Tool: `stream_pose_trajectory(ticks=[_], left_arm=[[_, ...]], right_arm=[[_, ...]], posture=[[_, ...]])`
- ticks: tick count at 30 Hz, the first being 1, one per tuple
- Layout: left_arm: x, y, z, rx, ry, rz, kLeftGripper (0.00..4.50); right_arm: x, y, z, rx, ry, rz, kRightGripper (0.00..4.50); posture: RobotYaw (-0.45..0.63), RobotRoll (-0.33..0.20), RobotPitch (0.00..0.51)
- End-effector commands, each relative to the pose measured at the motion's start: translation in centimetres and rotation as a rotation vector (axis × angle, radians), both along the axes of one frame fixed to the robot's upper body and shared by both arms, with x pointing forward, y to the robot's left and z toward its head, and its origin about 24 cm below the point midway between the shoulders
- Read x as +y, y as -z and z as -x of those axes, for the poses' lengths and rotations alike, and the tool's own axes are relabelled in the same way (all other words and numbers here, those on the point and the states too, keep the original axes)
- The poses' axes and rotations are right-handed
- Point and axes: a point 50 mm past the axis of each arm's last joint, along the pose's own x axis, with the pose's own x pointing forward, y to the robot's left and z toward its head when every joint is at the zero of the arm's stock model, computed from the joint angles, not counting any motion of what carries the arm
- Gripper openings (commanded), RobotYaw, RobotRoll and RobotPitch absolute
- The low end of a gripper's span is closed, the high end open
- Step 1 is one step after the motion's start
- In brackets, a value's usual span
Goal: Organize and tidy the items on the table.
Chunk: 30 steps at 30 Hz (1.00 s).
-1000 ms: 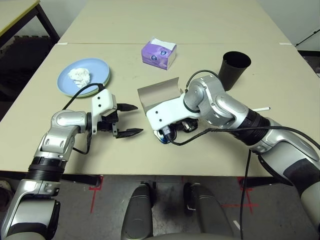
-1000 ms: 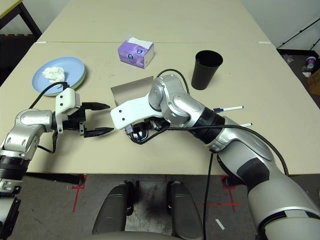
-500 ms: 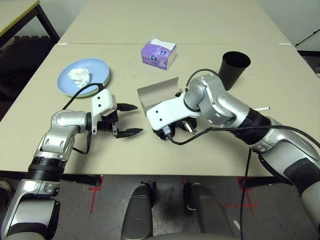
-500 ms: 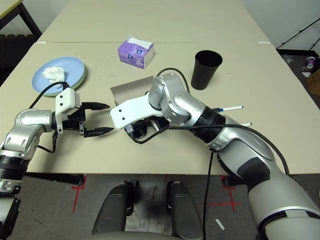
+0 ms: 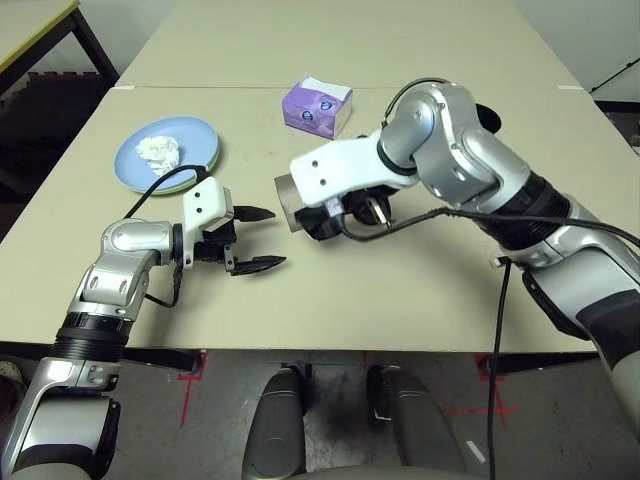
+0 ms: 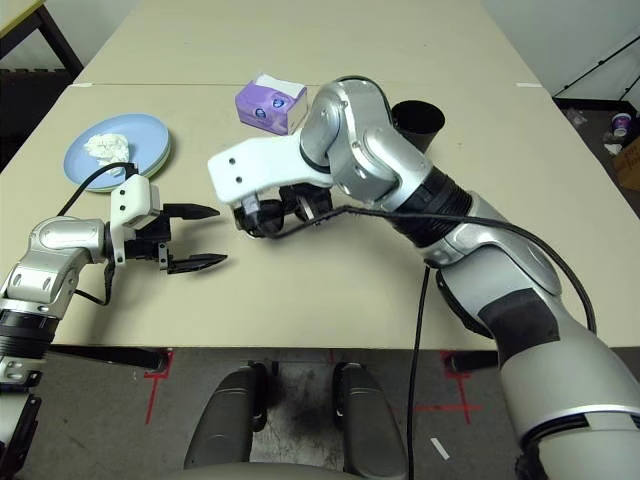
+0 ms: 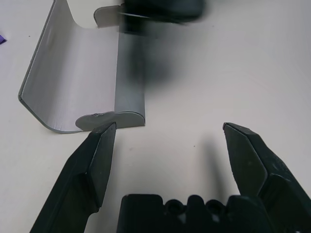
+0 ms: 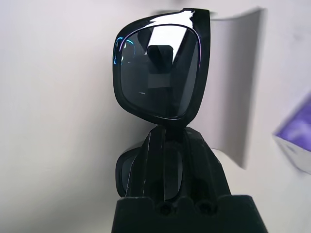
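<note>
The left gripper point(image 5: 258, 239) hangs spread and empty over the table point(image 5: 400, 300). Just beyond its fingertips lies the grey glasses case point(image 7: 73, 82), lid open, nothing inside, its long axis crosswise. Above the case, the right gripper point(image 8: 167, 160) pinches the black sunglasses point(image 8: 160, 73). Farther left, the crumpled tissue point(image 5: 158, 150) sits on the stacked plates point(image 5: 195, 135); the black cup point(image 6: 420, 115) looks empty

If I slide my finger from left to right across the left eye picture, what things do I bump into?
Light blue plate with crumpled white tissue → left gripper → purple tissue box → black cup.
</note>
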Motion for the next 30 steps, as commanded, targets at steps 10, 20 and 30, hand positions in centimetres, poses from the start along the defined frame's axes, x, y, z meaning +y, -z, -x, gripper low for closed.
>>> stream_pose_trajectory(ticks=[10, 20, 30], left_arm=[[0.5, -0.4, 0.3, -0.001, -0.010, -0.024, 4.50], [0.3, -0.4, 0.3, -0.001, -0.015, -0.018, 4.50], [0.3, -0.5, 0.4, -0.002, -0.016, -0.018, 4.50]], right_arm=[[1.7, 2.2, -1.6, -0.235, -0.045, -0.080, 0.36], [1.8, 2.7, -2.3, -0.310, -0.042, -0.059, 0.36], [2.4, 4.6, -2.1, -0.331, -0.035, -0.078, 0.36]], posture=[[0.05, 0.000, 0.166], [0.05, 0.000, 0.167], [0.05, 0.000, 0.167]])
